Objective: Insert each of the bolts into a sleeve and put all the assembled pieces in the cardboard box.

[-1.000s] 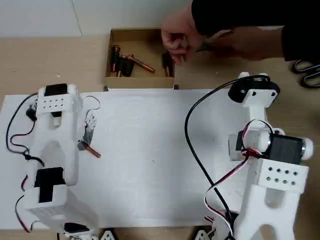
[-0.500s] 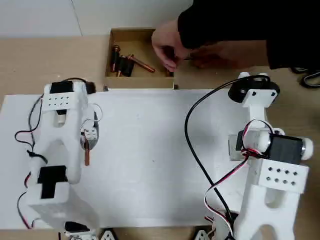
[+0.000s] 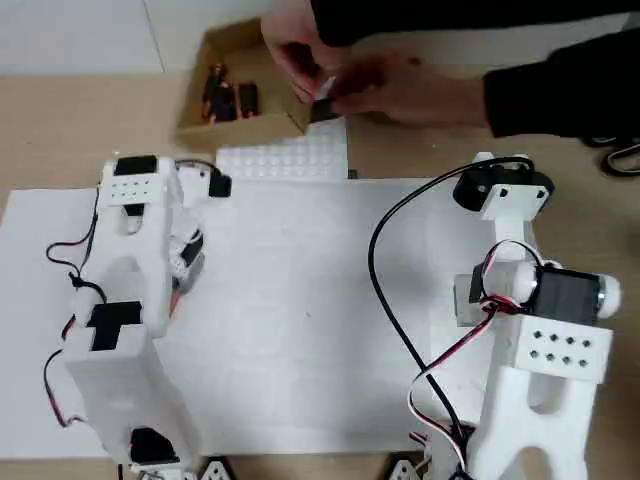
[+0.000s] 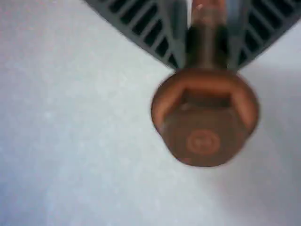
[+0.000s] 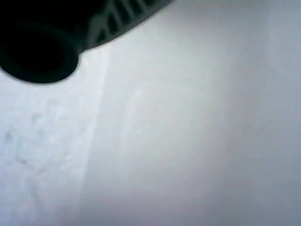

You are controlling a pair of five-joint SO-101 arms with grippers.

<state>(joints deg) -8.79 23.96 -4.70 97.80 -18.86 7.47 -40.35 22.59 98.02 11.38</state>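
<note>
Left claw [image 4: 205,44] here, clamped on the bolt [image 4: 204,120] by its shank, over the white mat [image 3: 300,330]. The cardboard box [image 3: 240,128] is up at 11 o'clock with a person's hand [image 3: 295,50] on it. I'd grip firm and hold the bolt straight for sleeving.

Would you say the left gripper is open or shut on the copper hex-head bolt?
Shut: the left gripper clamps the copper hex-head bolt by its shank.
</note>
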